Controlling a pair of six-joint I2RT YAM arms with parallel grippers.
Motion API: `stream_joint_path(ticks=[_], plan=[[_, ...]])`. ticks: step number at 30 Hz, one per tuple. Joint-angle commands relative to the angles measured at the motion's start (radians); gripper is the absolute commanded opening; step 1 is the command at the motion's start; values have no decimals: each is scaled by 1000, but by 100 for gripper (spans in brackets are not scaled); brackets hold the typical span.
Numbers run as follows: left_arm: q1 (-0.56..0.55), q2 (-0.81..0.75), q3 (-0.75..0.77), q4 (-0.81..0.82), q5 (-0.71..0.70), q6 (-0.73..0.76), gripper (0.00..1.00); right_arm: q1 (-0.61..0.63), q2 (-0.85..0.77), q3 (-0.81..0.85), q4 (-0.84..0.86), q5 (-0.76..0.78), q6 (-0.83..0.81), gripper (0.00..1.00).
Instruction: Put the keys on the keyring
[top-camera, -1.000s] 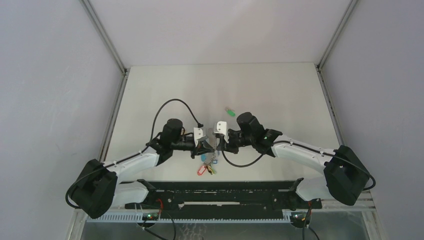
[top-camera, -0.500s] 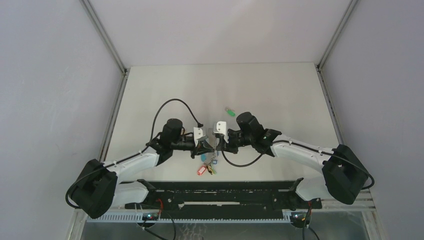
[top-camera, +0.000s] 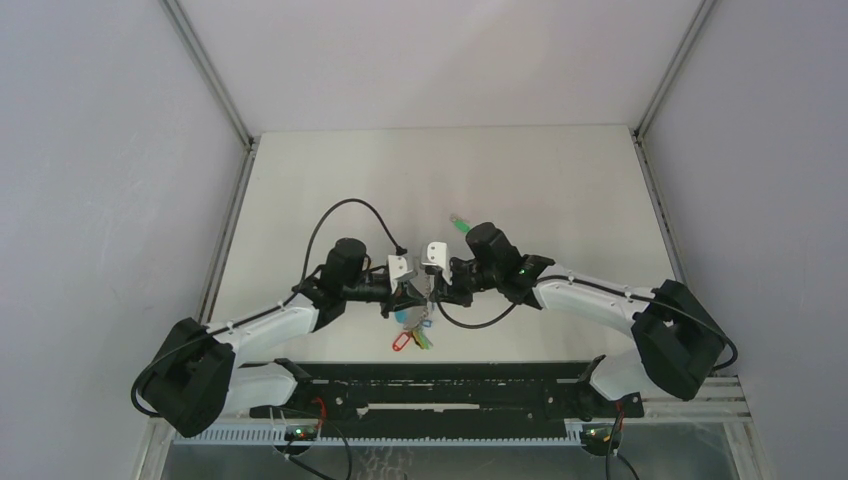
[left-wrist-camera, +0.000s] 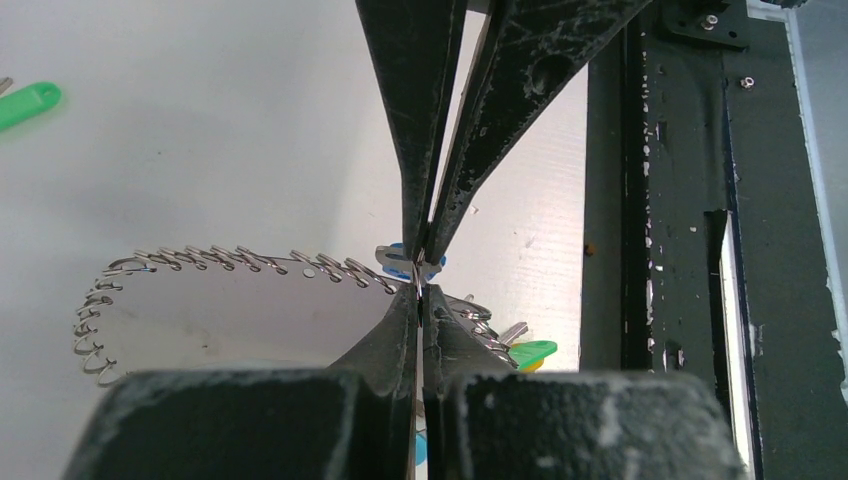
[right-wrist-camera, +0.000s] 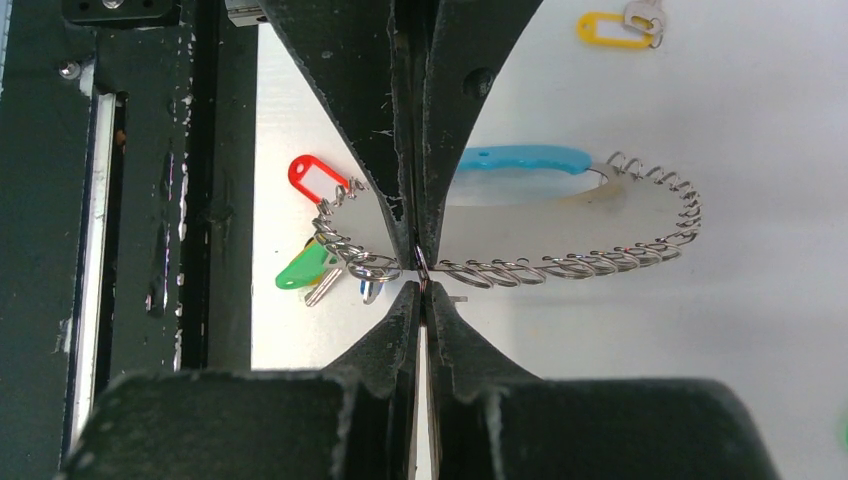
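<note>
1. The keyring (right-wrist-camera: 560, 265), a wire ring strung with small loops and carrying a turquoise sleeve (right-wrist-camera: 520, 160), sits at the centre of the top view between both claws.
2. The left claw (left-wrist-camera: 418, 272) is clenched on its wire.
3. The right claw (right-wrist-camera: 421, 270) is clamped on the wire too.
4. A red tag (right-wrist-camera: 315, 178) and a green tag (right-wrist-camera: 305, 268) hang at centre-left of the right wrist view.
5. A green key (left-wrist-camera: 28, 103) lies apart on the surface (top-camera: 560, 180), upper left in the left wrist view.
6. A yellow-headed key (right-wrist-camera: 610, 28) lies at upper right of the right wrist view.

Lab test cell: plain white table (top-camera: 560, 180), grey enclosure walls (top-camera: 100, 200).
</note>
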Motion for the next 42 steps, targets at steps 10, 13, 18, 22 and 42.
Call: stream_joint_path(ticks=[10, 13, 18, 22, 42], plan=[[-26, -40, 29, 100, 6, 0, 0, 7, -15, 43, 44, -51, -25, 1], [-26, -42, 32, 89, -4, 7, 0, -1, -53, 27, 38, -49, -31, 12], [-26, -45, 32, 82, -13, 10, 0, -14, -107, 14, 9, -46, -39, 19], [-27, -46, 30, 82, -14, 11, 0, -35, -143, -16, 7, -42, -35, 22], [16, -67, 36, 12, -147, 2, 0, 10, -138, -118, -142, 199, 299, 23]])
